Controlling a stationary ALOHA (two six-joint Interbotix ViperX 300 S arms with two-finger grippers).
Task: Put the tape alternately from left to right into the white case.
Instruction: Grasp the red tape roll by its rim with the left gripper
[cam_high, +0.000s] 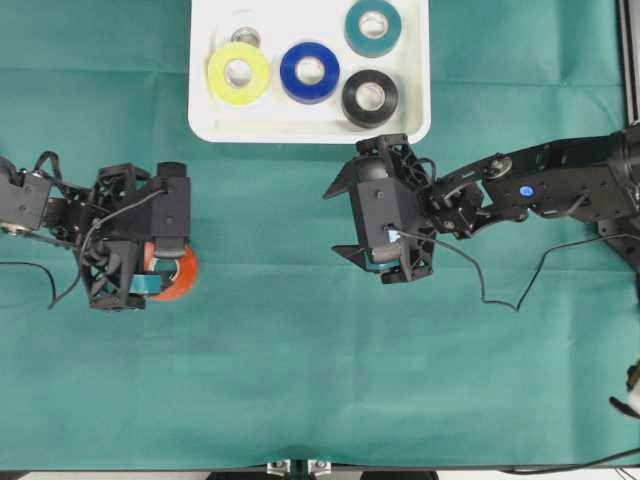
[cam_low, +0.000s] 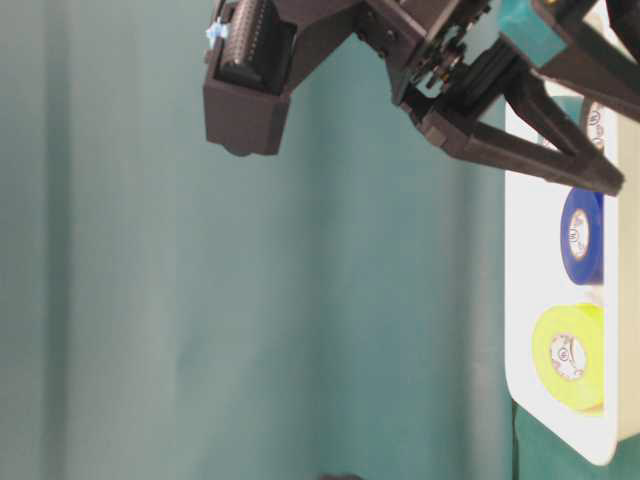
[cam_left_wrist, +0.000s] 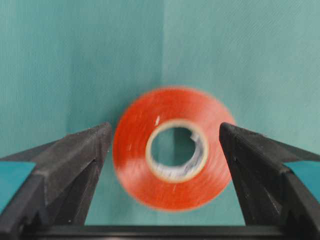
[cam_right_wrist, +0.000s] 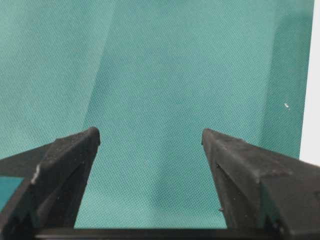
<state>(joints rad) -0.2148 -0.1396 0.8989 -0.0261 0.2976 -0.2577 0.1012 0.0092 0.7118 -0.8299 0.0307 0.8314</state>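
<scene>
orange-red tape roll (cam_left_wrist: 172, 148) half hidden under left gripper (cam_left_wrist: 165, 145) overhead | left fingers spread wide beside it, contact unclear | right gripper (cam_right_wrist: 150, 142) spread wide, nothing held

orange-red roll (cam_high: 180, 275) half hidden under left gripper (cam_high: 150, 285)

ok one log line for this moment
left gripper: open, astride orange roll | right gripper: open, empty | case: five rolls | cloth: orange roll
</scene>
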